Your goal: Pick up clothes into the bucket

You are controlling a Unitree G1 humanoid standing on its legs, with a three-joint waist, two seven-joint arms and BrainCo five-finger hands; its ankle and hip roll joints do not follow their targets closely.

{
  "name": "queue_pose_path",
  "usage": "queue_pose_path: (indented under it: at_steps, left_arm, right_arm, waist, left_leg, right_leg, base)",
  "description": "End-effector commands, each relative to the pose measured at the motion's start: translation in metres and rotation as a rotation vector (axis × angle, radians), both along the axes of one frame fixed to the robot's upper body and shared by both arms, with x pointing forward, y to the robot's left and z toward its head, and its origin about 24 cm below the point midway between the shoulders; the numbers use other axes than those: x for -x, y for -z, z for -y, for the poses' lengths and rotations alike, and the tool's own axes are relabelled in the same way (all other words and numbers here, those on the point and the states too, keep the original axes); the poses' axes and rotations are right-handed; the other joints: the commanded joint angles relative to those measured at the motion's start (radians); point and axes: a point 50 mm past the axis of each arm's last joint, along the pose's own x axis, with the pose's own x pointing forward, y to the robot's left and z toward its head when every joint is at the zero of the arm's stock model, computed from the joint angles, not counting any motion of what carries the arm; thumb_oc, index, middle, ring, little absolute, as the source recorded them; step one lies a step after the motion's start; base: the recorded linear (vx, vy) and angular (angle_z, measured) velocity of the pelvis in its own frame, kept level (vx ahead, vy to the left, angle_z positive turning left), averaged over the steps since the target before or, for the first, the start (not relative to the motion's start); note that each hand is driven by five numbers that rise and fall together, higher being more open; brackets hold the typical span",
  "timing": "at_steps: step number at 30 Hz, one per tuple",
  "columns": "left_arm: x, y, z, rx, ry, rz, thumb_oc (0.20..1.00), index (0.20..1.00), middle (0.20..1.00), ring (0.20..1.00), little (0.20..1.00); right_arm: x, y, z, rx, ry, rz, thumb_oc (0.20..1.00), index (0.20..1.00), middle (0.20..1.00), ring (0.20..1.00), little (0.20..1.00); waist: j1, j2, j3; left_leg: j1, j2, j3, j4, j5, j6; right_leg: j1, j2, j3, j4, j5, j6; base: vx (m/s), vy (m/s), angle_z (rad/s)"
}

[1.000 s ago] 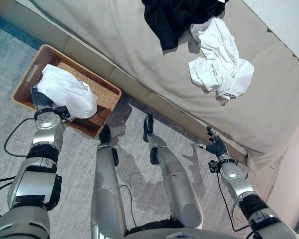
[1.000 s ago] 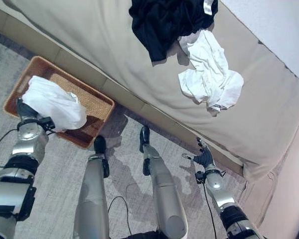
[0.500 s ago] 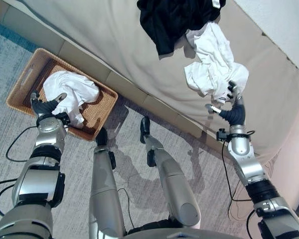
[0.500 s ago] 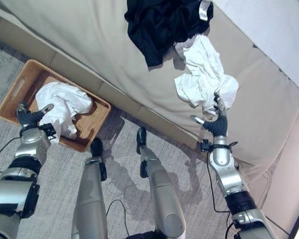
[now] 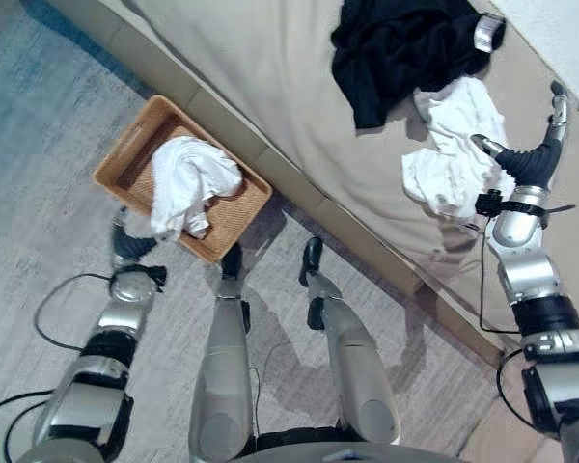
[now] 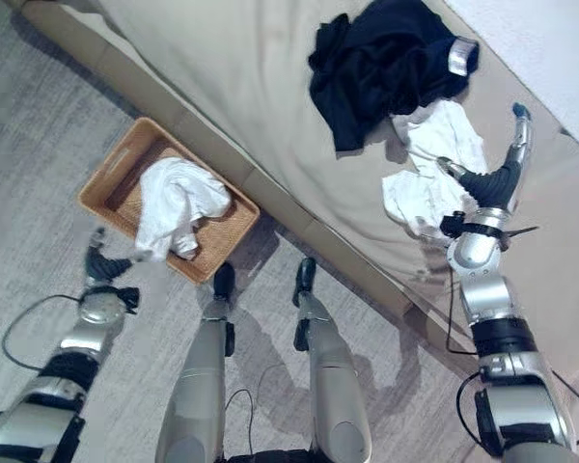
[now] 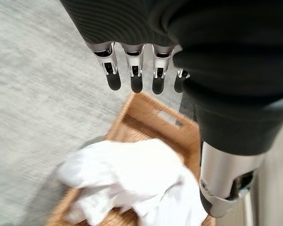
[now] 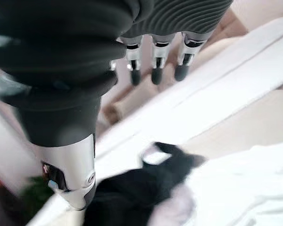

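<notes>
Carpet: left hand (image 5: pixel 127 253) now off basket (image 5: pixel 135 159).

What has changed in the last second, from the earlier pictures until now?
The left hand let go of the white garment, now in the wicker basket, and drew back open. The right hand rose from the sofa's edge to the white clothes on the sofa, open. The black garment stayed.

Head pair overhead; wrist cameras close.
</notes>
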Motion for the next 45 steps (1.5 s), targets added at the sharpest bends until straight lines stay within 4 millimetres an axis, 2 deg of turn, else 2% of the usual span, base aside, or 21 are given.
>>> queue_pose_path:
  at_steps: [1, 2, 3, 4, 5, 9, 12, 14, 20, 21, 23, 24, 30, 35, 36, 37, 38, 39, 40, 43, 45]
  left_arm:
    - [0.019, 0.029, 0.059, 0.135, 0.253, -0.055, 1.000, 1.000, 1.000, 1.000, 1.000]
    - [0.025, 0.036, 0.072, 0.158, 0.312, -0.083, 1.000, 1.000, 1.000, 1.000, 1.000]
    - [0.029, 0.040, 0.087, 0.176, 0.377, -0.100, 1.000, 1.000, 1.000, 1.000, 1.000]
    - [0.033, 0.044, 0.098, 0.193, 0.420, -0.117, 1.000, 1.000, 1.000, 1.000, 1.000]
    - [0.035, 0.045, 0.108, 0.213, 0.463, -0.123, 1.000, 1.000, 1.000, 1.000, 1.000]
    - [0.033, 0.037, 0.146, 0.304, 0.573, -0.097, 1.000, 1.000, 1.000, 1.000, 1.000]
    - [0.027, 0.029, 0.156, 0.331, 0.601, -0.075, 1.000, 1.000, 1.000, 1.000, 1.000]
    - [0.025, 0.027, 0.161, 0.345, 0.612, -0.074, 1.000, 1.000, 1.000, 1.000, 1.000]
    - [0.017, 0.026, 0.150, 0.339, 0.553, -0.078, 1.000, 1.000, 1.000, 1.000, 1.000]
    - [0.014, 0.027, 0.145, 0.344, 0.516, -0.081, 1.000, 1.000, 1.000, 1.000, 1.000]
    - [0.011, 0.027, 0.140, 0.351, 0.488, -0.079, 1.000, 1.000, 1.000, 1.000, 1.000]
    - [0.011, 0.026, 0.140, 0.359, 0.482, -0.078, 1.000, 1.000, 1.000, 1.000, 1.000]
    - [0.006, 0.022, 0.143, 0.347, 0.486, -0.064, 1.000, 1.000, 1.000, 1.000, 1.000]
    - [0.007, 0.022, 0.142, 0.337, 0.495, -0.058, 1.000, 1.000, 1.000, 1.000, 1.000]
    - [0.007, 0.022, 0.142, 0.337, 0.495, -0.058, 1.000, 1.000, 1.000, 1.000, 1.000]
    - [0.009, 0.024, 0.137, 0.329, 0.484, -0.067, 1.000, 1.000, 1.000, 1.000, 1.000]
    - [0.009, 0.025, 0.135, 0.324, 0.479, -0.070, 1.000, 1.000, 1.000, 1.000, 1.000]
    - [0.009, 0.025, 0.135, 0.324, 0.479, -0.070, 1.000, 1.000, 1.000, 1.000, 1.000]
    - [0.012, 0.026, 0.130, 0.326, 0.465, -0.066, 1.000, 1.000, 1.000, 1.000, 1.000]
    - [0.012, 0.022, 0.121, 0.325, 0.446, -0.042, 1.000, 1.000, 1.000, 1.000, 1.000]
    - [0.011, 0.020, 0.118, 0.316, 0.443, -0.030, 1.000, 1.000, 1.000, 1.000, 1.000]
  right_arm:
    - [0.006, -0.043, 0.042, 0.103, 0.128, -0.049, 1.000, 1.000, 1.000, 1.000, 1.000]
    - [0.002, -0.050, 0.043, 0.147, 0.132, -0.082, 1.000, 1.000, 1.000, 1.000, 1.000]
    - [0.000, -0.046, 0.051, 0.138, 0.164, -0.136, 1.000, 1.000, 1.000, 1.000, 1.000]
    - [-0.005, -0.045, 0.051, 0.142, 0.167, -0.187, 1.000, 1.000, 1.000, 1.000, 1.000]
    - [-0.011, -0.053, 0.048, 0.145, 0.154, -0.190, 1.000, 1.000, 1.000, 1.000, 1.000]
    - [-0.018, -0.050, 0.059, 0.140, 0.192, -0.352, 1.000, 1.000, 1.000, 1.000, 1.000]
    - [-0.026, -0.052, 0.052, 0.188, 0.161, -0.436, 1.000, 1.000, 1.000, 1.000, 1.000]
    - [-0.027, -0.044, 0.054, 0.217, 0.140, -0.553, 1.000, 1.000, 1.000, 1.000, 1.000]
    - [-0.034, -0.031, 0.046, 0.310, 0.112, -0.751, 1.000, 1.000, 1.000, 1.000, 1.000]
    - [-0.035, -0.030, 0.045, 0.340, 0.107, -0.807, 0.799, 0.799, 0.799, 0.799, 0.799]
    - [-0.037, -0.036, 0.043, 0.350, 0.105, -0.809, 0.467, 0.467, 0.467, 0.467, 0.467]
    - [-0.038, -0.038, 0.042, 0.344, 0.105, -0.799, 0.200, 0.200, 0.200, 0.200, 0.200]
    - [-0.039, -0.062, 0.040, 0.356, 0.122, -0.708, 0.200, 0.200, 0.200, 0.200, 0.200]
    - [-0.036, -0.127, 0.029, 0.349, 0.094, -0.409, 0.200, 0.200, 0.200, 0.200, 0.200]
    - [-0.036, -0.127, 0.029, 0.349, 0.094, -0.409, 0.200, 0.200, 0.200, 0.200, 0.200]
    - [-0.035, -0.145, 0.019, 0.385, 0.067, -0.337, 0.200, 0.200, 0.200, 0.200, 0.200]
    - [-0.032, -0.155, 0.017, 0.393, 0.063, -0.294, 0.200, 0.200, 0.200, 0.200, 0.200]
    - [-0.032, -0.155, 0.017, 0.393, 0.063, -0.294, 0.200, 0.200, 0.200, 0.200, 0.200]
    - [-0.028, -0.173, 0.008, 0.424, 0.043, -0.218, 0.200, 0.200, 0.200, 0.200, 0.200]
    - [-0.017, -0.199, -0.004, 0.438, 0.012, -0.062, 0.200, 0.200, 0.200, 0.200, 0.200]
    - [-0.013, -0.206, -0.010, 0.446, -0.004, 0.002, 0.200, 0.200, 0.200, 0.200, 0.200]
  waist:
    - [-0.018, 0.138, -0.015]
    - [-0.018, 0.155, -0.015]
    - [-0.014, 0.175, -0.015]
    - [-0.013, 0.191, -0.015]
    - [-0.015, 0.205, -0.015]
    - [-0.005, 0.250, -0.015]
    - [-0.005, 0.265, -0.015]
    - [-0.003, 0.272, -0.015]
    - [-0.004, 0.290, -0.015]
    - [-0.007, 0.296, -0.015]
    - [-0.011, 0.299, -0.015]
    - [-0.012, 0.301, -0.015]
    - [-0.022, 0.297, -0.015]
    - [-0.042, 0.255, -0.015]
    - [-0.042, 0.256, -0.015]
    - [-0.051, 0.234, -0.015]
    - [-0.055, 0.223, -0.015]
    - [-0.056, 0.223, -0.015]
    - [-0.063, 0.203, -0.015]
    - [-0.075, 0.175, -0.015]
    - [-0.077, 0.168, -0.015]
  left_leg:
    - [0.037, -0.035, -0.019, -0.044, 0.026, 0.008]
    - [0.043, -0.032, -0.016, -0.067, 0.040, 0.005]
    - [0.046, -0.029, -0.015, -0.086, 0.053, 0.001]
    - [0.048, -0.023, -0.012, -0.111, 0.069, -0.002]
    - [0.048, -0.017, -0.007, -0.134, 0.082, -0.003]
    - [0.034, -0.003, -0.010, -0.189, 0.113, -0.011]
    - [0.013, -0.002, 0.002, -0.180, 0.112, -0.011]
    - [-0.008, -0.004, 0.010, -0.166, 0.108, -0.010]
    - [-0.036, -0.001, 0.030, -0.161, 0.112, -0.011]
    - [-0.036, -0.003, 0.034, -0.167, 0.115, -0.010]
    - [-0.034, -0.006, 0.034, -0.170, 0.117, -0.010]
    - [-0.032, -0.008, 0.036, -0.170, 0.117, -0.009]
    - [-0.024, -0.017, 0.031, -0.162, 0.115, -0.007]
    - [0.017, -0.024, 0.023, -0.154, 0.109, -0.009]
    - [0.018, -0.024, 0.023, -0.154, 0.109, -0.009]
    - [0.037, -0.024, 0.022, -0.153, 0.104, -0.008]
    - [0.051, -0.023, 0.021, -0.150, 0.100, -0.010]
    - [0.051, -0.023, 0.020, -0.151, 0.100, -0.010]
    - [0.083, -0.023, 0.017, -0.147, 0.093, -0.009]
    - [0.144, -0.022, 0.011, -0.143, 0.080, -0.010]
    - [0.160, -0.019, 0.010, -0.144, 0.081, -0.010]
  right_leg:
    - [0.022, -0.060, -0.006, 0.123, -0.091, 0.054]
    - [0.016, -0.059, -0.001, 0.128, -0.096, 0.051]
    - [0.008, -0.060, 0.000, 0.132, -0.100, 0.050]
    - [-0.006, -0.059, 0.003, 0.139, -0.103, 0.049]
    - [-0.028, -0.057, 0.010, 0.150, -0.107, 0.048]
    - [-0.106, -0.050, 0.036, 0.195, -0.121, 0.044]
    - [-0.154, -0.044, 0.063, 0.217, -0.118, 0.044]
    - [-0.186, -0.035, 0.079, 0.231, -0.113, 0.044]
    - [-0.238, -0.028, 0.106, 0.257, -0.110, 0.044]
    - [-0.241, -0.028, 0.108, 0.257, -0.111, 0.042]
    - [-0.244, -0.030, 0.109, 0.261, -0.111, 0.041]
    - [-0.243, -0.030, 0.110, 0.262, -0.112, 0.041]
    - [-0.223, -0.036, 0.107, 0.258, -0.114, 0.039]
    - [-0.148, -0.040, 0.094, 0.234, -0.112, 0.037]
    - [-0.147, -0.040, 0.093, 0.234, -0.111, 0.037]
    - [-0.121, -0.040, 0.089, 0.224, -0.106, 0.038]
    - [-0.100, -0.040, 0.087, 0.218, -0.105, 0.038]
    - [-0.099, -0.040, 0.086, 0.217, -0.104, 0.038]
    - [-0.057, -0.040, 0.083, 0.207, -0.102, 0.038]
    - [0.027, -0.037, 0.077, 0.184, -0.102, 0.041]
    - [0.051, -0.035, 0.074, 0.171, -0.095, 0.041]
  base:
    - [0.01, -0.011, 0.21]
    - [0.01, -0.031, 0.17]
    - [0.01, -0.051, 0.04]
    - [0.00, -0.049, -0.04]
    - [0.01, -0.042, -0.04]
    - [0.01, -0.086, -0.14]
    - [0.01, -0.081, -0.06]
    - [0.01, -0.065, -0.15]
    - [0.01, -0.032, -0.06]
    - [0.00, -0.016, -0.05]
    - [0.00, 0.000, 0.00]
    - [0.00, 0.000, 0.00]
    - [-0.01, -0.008, 0.03]
    - [-0.03, -0.011, 0.05]
    - [-0.02, 0.012, 0.15]
    - [-0.02, 0.012, 0.15]
    - [-0.02, 0.012, 0.10]
    - [-0.01, 0.015, 0.07]
    - [-0.01, 0.019, 0.05]
    - [0.01, 0.030, 0.07]
    - [0.02, 0.018, 0.01]
